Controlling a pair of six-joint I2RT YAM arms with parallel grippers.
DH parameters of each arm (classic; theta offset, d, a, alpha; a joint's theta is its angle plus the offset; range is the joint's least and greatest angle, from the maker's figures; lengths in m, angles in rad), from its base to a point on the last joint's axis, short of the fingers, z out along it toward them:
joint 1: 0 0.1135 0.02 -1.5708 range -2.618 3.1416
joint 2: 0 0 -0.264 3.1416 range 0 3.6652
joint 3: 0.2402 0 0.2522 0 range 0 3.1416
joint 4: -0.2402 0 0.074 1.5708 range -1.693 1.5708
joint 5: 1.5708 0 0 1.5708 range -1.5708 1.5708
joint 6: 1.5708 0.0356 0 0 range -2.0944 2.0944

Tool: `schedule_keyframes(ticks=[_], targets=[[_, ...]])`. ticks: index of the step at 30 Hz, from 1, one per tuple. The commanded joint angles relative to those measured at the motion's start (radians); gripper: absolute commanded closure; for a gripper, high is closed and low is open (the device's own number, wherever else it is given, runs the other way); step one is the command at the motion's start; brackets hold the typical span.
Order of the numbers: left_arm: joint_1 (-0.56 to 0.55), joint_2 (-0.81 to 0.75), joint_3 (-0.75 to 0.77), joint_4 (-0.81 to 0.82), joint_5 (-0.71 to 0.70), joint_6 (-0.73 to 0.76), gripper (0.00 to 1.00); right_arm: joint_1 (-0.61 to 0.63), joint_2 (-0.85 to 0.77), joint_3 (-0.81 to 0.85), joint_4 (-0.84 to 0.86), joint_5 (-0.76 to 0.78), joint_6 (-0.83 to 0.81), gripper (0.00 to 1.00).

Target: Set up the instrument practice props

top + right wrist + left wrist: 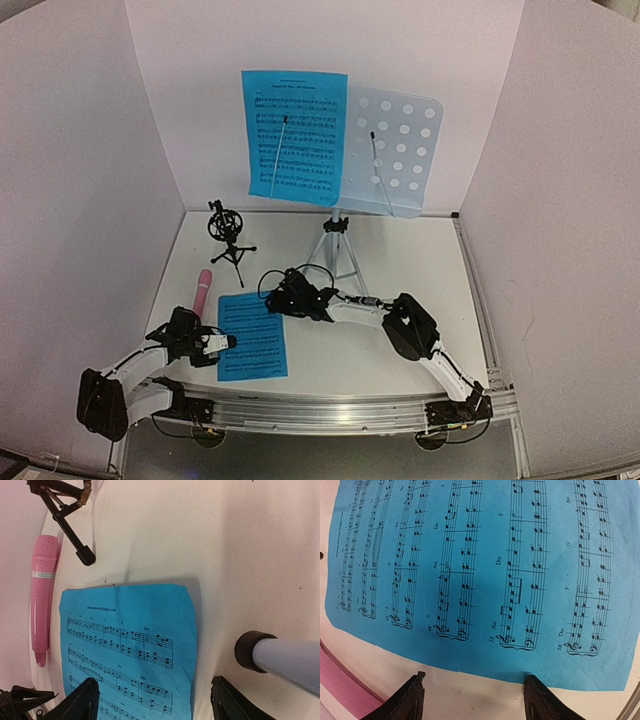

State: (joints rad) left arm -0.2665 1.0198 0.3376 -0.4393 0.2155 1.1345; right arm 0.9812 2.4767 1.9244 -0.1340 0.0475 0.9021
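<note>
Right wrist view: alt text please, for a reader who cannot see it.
A blue sheet-music page lies on the white table, the right gripper open over it. Pink microphone beside its left edge, black tripod legs top left, stand leg right.

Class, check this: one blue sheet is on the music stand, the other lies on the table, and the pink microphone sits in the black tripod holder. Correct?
No. The pink microphone lies flat on the table beside the black tripod holder, not in it, as the top external view shows. The rest stands.
</note>
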Motion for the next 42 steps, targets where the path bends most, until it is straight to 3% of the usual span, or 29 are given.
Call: schedule_keyframes(ticks=[1, 12, 20, 25, 29, 33, 42], targets=[[-0.001, 0.028, -0.053, 0.005, -0.027, 0.065, 0.32, -0.006, 0.074, -0.001, 0.007, -0.028, 0.052, 0.24], [-0.001, 0.035, -0.056, 0.019, -0.024, 0.091, 0.32, -0.019, 0.054, -0.114, 0.199, -0.098, 0.126, 0.30], [-0.001, 0.050, -0.050, 0.030, -0.026, 0.091, 0.32, -0.021, 0.005, -0.240, 0.349, -0.174, 0.147, 0.51], [0.000, 0.051, -0.045, 0.028, -0.024, 0.091, 0.32, -0.024, -0.056, -0.312, 0.352, -0.078, 0.130, 0.63], [-0.001, 0.049, -0.042, 0.019, -0.020, 0.096, 0.32, -0.028, -0.083, -0.323, 0.352, 0.002, 0.114, 0.79], [-0.001, 0.045, -0.034, 0.013, -0.013, 0.095, 0.32, -0.034, -0.066, -0.304, 0.352, 0.018, 0.120, 0.87], [-0.001, 0.029, -0.006, -0.017, 0.001, 0.042, 0.32, -0.034, -0.053, -0.258, 0.346, -0.027, 0.111, 0.92]])
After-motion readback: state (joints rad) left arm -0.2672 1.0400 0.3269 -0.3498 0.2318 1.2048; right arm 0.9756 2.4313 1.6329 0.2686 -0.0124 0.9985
